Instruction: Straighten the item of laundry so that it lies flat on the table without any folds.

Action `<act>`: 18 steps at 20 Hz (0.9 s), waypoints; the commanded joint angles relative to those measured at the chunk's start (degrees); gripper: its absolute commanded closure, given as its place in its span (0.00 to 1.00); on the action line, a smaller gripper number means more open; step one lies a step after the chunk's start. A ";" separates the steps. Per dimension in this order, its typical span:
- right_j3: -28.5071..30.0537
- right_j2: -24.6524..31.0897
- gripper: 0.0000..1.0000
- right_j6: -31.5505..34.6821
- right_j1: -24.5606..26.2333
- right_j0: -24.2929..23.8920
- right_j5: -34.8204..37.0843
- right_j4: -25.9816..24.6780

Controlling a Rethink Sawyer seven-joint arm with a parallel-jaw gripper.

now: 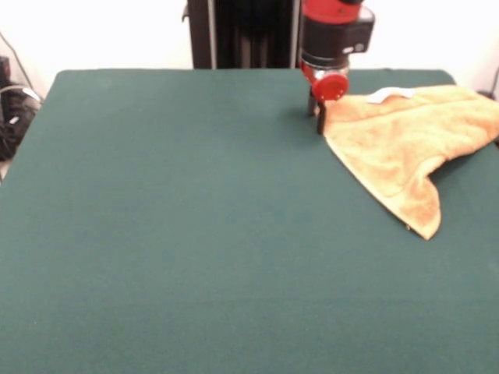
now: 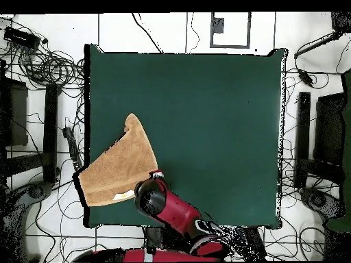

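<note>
The orange-yellow towel (image 1: pixel 405 132) lies at the table's far right in the front view, folded over into a rough triangle with a point towards the camera. Its white tag (image 1: pixel 387 95) shows at the far edge. My gripper (image 1: pixel 317 118) is down at table level on the towel's left corner, with the fingers close together on the cloth edge. In the overhead view the towel (image 2: pixel 120 168) lies at the table's lower left, one edge hanging past the table's side. The arm's head (image 2: pixel 152 195) covers the gripper there. The dark green table (image 1: pixel 195 218) is far bigger than the towel.
The robot's black pedestal (image 1: pixel 242 31) stands behind the table's far edge. Cables (image 2: pixel 48 65) and dark equipment lie on the floor round the table (image 2: pixel 206 123). The towel's right end reaches the table's side edge (image 1: pixel 493 128).
</note>
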 commanded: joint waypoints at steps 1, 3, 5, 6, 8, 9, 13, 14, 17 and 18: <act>4.27 10.50 0.00 18.21 1.82 2.41 2.08 5.11; 4.15 11.04 0.00 18.05 2.48 1.55 1.38 4.59; 4.23 9.94 0.00 17.50 1.66 2.25 2.23 5.10; 4.61 9.50 0.00 17.16 0.64 2.46 3.19 5.25; 5.18 7.79 0.00 15.81 -1.94 3.34 5.43 5.26; 5.15 6.25 0.00 14.49 -3.38 4.15 6.70 5.16; 3.36 -3.63 0.00 9.89 -9.50 9.93 16.65 5.13; 2.21 -6.74 0.00 9.10 -10.42 11.69 19.28 4.53; -0.49 -11.54 0.00 8.45 -14.16 13.02 27.31 0.89; -1.26 -12.57 0.00 8.28 -15.18 13.18 29.32 -0.20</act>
